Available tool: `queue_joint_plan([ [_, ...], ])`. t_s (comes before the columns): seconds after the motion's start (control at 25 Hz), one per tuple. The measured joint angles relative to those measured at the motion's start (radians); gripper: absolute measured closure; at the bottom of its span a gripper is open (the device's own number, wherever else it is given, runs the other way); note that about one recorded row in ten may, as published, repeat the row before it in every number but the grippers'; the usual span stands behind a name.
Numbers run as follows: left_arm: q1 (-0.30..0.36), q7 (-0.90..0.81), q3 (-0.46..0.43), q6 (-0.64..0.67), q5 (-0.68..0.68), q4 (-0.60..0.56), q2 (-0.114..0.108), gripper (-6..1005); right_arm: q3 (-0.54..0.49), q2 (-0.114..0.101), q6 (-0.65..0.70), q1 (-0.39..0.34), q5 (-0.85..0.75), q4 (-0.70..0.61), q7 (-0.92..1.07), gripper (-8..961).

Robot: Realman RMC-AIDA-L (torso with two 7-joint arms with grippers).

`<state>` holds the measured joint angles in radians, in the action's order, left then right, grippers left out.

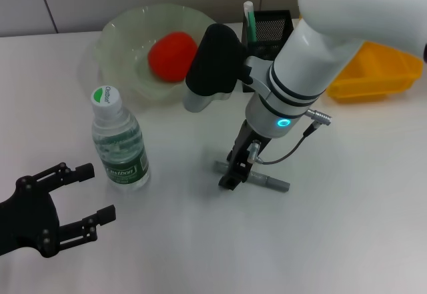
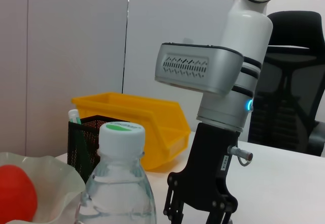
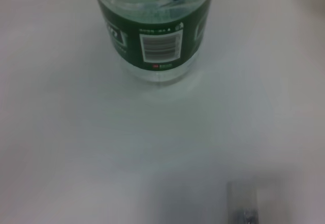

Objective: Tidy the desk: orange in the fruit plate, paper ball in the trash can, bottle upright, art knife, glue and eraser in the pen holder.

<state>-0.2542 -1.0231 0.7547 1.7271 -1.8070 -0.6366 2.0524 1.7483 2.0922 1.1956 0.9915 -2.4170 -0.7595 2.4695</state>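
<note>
Right arm reaches in from the upper right of the head view, forearm angled steeply down, wrist ring lit cyan. Right gripper [image 1: 231, 177] is down at the bench [image 1: 347, 227], its black fingers straddling the grey art knife [image 1: 272, 181], which lies flat on the bench. Cannot tell whether the fingers are already pinching the knife or just around it; the tips are hidden by the gripper body.

Left arm sits low at the near left corner. Left gripper [image 1: 83, 197] is level above the bench, fingers spread wide, holding nothing, pointing toward the bottle.

Bottle [image 1: 119, 141] stands upright on the bench, cap on, between the left gripper and the knife, apart from both. In the right wrist view its lower label [image 3: 155, 36] fills the top of the frame.

Orange [image 1: 172, 55] rests inside the fruit plate [image 1: 117, 31] at the far side of the bench. Pen holder [image 1: 277, 24] stands just behind the right forearm, a white-and-green stick upright in it. Trash can [image 1: 377, 74] sits at the far right, beside the pen holder.

Eraser and paper ball: not seen.
</note>
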Motion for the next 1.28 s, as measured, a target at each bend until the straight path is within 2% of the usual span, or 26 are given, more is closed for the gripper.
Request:
queue_joint_plan([
  [0.16, 0.0, 0.0, 0.0, 0.002, 0.0, 0.0, 0.0, 204, 0.003, 0.0, 0.008, 0.013, 0.0, 0.008, 0.015, 459],
  [0.56, -0.001, 0.0, -0.008, 0.005, 0.001, 0.0, 0.002, 204, -0.007, -0.004, 0.005, 0.003, -0.004, -0.019, 0.014, 633],
  [0.68, -0.001, 0.0, -0.008, 0.004, 0.0, 0.0, 0.003, 204, -0.007, -0.004, 0.006, 0.003, -0.004, -0.019, 0.011, 810],
  [0.84, -0.005, 0.0, -0.008, 0.003, 0.0, 0.0, 0.003, 204, -0.017, -0.008, 0.017, -0.006, -0.006, -0.045, 0.011, 810],
  [0.88, -0.006, 0.0, -0.008, 0.002, 0.0, 0.0, 0.003, 204, -0.062, -0.01, 0.046, -0.025, -0.027, -0.097, 0.011, 810],
  [0.92, -0.006, 0.0, -0.008, 0.002, 0.0, 0.0, 0.003, 204, -0.062, -0.01, 0.046, -0.025, -0.027, -0.097, 0.011, 809],
  [0.96, -0.006, 0.0, -0.008, 0.002, 0.0, 0.0, 0.003, 204, -0.134, -0.012, 0.089, -0.059, -0.064, -0.184, 0.01, 809],
  [1.04, -0.006, 0.0, -0.008, 0.002, 0.0, 0.0, 0.002, 204, -0.168, -0.012, 0.111, -0.079, -0.083, -0.234, 0.008, 809],
  [1.08, -0.007, 0.0, -0.008, 0.002, 0.0, 0.0, 0.002, 204, -0.241, -0.012, 0.147, -0.132, -0.118, -0.37, 0.007, 809],
  [1.12, -0.007, 0.0, -0.008, 0.002, 0.0, 0.0, 0.002, 204, -0.241, -0.012, 0.147, -0.132, -0.118, -0.37, 0.007, 810],
  [1.16, -0.007, 0.0, -0.008, 0.002, 0.0, 0.0, 0.002, 204, -0.29, -0.012, 0.162, -0.176, -0.134, -0.485, 0.007, 811],
  [1.2, -0.007, 0.0, -0.008, 0.002, 0.0, 0.0, 0.002, 204, -0.29, -0.012, 0.162, -0.176, -0.134, -0.485, 0.007, 812],
  [1.28, -0.007, 0.0, -0.009, 0.002, 0.0, 0.0, 0.003, 204, -0.337, -0.013, 0.163, -0.229, -0.137, -0.598, 0.0, 813],
])
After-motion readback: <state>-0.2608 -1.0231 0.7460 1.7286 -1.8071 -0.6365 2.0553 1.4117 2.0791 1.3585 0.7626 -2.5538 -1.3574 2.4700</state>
